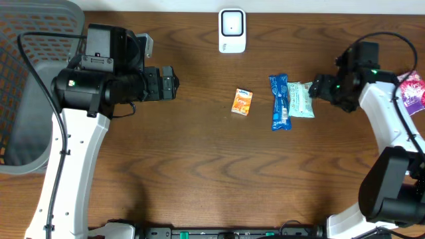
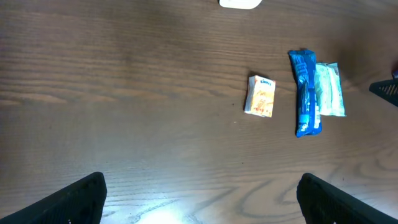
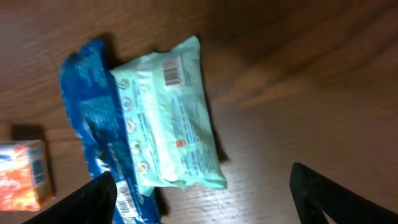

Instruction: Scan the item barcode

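A mint-green packet [image 1: 301, 99] [image 3: 168, 124] lies flat on the table, its barcode [image 3: 174, 73] facing up. It overlaps a blue packet [image 1: 279, 101] [image 3: 93, 130] on its left. An orange packet [image 1: 242, 102] [image 2: 260, 95] lies further left. The white scanner [image 1: 232, 30] stands at the table's back edge. My right gripper [image 1: 314, 87] [image 3: 208, 202] hovers open at the green packet's right end, its fingers well above the table and holding nothing. My left gripper [image 1: 174, 84] [image 2: 205, 205] hangs open over bare wood, well left of the packets.
A grey mesh basket [image 1: 26, 99] sits at the left edge of the table. A pink and purple packet [image 1: 413, 93] lies at the far right, behind my right arm. The blue packet [image 2: 305, 93] and green packet [image 2: 328, 89] also show in the left wrist view.
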Controlling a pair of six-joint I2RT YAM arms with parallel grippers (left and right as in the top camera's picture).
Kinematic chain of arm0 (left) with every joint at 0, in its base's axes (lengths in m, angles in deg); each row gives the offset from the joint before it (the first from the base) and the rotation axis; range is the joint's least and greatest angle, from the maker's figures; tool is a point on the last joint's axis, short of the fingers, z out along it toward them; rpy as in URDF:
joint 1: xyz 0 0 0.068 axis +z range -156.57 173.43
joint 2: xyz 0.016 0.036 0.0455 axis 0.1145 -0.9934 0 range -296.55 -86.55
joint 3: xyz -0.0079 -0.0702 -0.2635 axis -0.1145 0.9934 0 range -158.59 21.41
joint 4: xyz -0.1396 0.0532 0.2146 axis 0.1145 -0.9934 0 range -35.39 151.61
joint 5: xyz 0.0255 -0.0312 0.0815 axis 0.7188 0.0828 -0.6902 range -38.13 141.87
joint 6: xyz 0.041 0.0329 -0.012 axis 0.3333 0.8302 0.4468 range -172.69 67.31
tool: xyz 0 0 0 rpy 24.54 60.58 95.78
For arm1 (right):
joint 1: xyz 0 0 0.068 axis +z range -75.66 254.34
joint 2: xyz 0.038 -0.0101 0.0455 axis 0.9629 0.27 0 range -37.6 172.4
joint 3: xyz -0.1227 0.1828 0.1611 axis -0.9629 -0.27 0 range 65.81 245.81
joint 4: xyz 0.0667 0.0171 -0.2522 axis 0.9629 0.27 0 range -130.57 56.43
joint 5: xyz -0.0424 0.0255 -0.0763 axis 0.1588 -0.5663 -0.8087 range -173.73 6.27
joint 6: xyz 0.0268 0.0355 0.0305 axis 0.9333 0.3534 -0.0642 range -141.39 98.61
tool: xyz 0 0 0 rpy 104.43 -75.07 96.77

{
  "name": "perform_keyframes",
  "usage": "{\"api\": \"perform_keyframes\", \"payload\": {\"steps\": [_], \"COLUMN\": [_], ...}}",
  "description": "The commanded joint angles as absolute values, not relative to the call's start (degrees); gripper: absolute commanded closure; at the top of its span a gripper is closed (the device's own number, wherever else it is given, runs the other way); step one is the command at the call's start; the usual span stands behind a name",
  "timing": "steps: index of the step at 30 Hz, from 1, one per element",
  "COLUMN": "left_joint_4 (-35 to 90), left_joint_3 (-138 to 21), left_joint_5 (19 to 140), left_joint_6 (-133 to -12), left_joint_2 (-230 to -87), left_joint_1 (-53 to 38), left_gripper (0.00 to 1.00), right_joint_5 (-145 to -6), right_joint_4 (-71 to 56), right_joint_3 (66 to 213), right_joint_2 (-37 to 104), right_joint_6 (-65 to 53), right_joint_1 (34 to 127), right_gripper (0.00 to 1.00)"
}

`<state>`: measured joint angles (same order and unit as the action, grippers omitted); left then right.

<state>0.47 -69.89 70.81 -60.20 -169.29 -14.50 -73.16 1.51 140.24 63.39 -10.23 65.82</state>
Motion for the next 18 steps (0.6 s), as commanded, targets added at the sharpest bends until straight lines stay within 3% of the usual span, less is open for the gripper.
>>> {"api": "perform_keyframes", "payload": {"steps": [1,15,17,18], "left_joint_4": [0.38,0.38,0.38,0.38], "left_joint_3": [-69.79,-69.79,-69.79,-69.79], "left_joint_5": [70.26,70.26,70.26,70.26], "left_joint_6": [-60.28,-60.28,-60.28,-60.28], "left_joint_2": [-169.4,-169.4,-169.4,-169.4], "left_joint_1": [-14.37,-14.34,-14.37,-14.37], "left_gripper": [0.02,0.02,0.02,0.02], "right_joint_5": [-62.56,-55.5,-55.53,-55.55], "right_joint_4": [-1.2,-13.11,-14.07,-14.31], "right_joint_3": [137.44,133.07,133.07,133.07], "right_joint_2": [65.12,76.01,77.8,78.54], "right_joint_6": [-13.33,-12.0,-12.0,-12.06], "right_joint_1": [63.7,63.14,63.14,63.14], "right_gripper": [0.2,0.19,0.25,0.34]}}
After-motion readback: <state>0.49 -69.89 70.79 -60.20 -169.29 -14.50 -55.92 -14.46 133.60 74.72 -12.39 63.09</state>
